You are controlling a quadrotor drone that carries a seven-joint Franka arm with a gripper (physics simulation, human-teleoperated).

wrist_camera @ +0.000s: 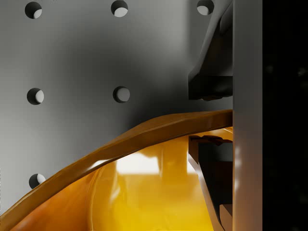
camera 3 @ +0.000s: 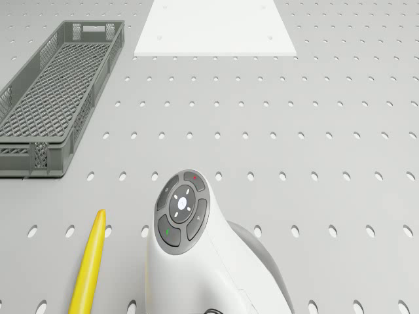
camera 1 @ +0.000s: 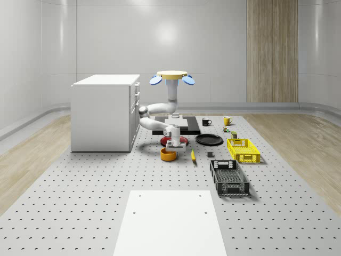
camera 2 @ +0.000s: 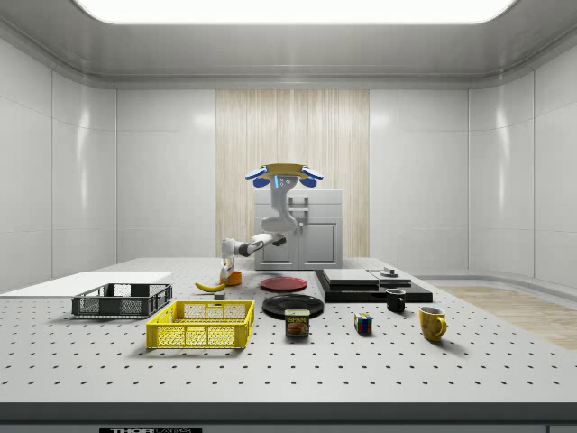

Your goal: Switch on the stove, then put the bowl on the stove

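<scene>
An orange bowl sits low on the perforated table, just in front of a red plate. My gripper reaches down onto it. In the wrist view one finger is outside the bowl's rim and the other finger is inside, both close against it. The stove is a flat black and white slab behind the red plate. The drone hovers above the red plate, beside the white cabinet, with its arm bent down.
A banana lies beside the bowl. A black plate, yellow basket and grey basket stand toward the whole-scene view's right. White cabinet at the left. Mugs are behind; a white sheet lies in front.
</scene>
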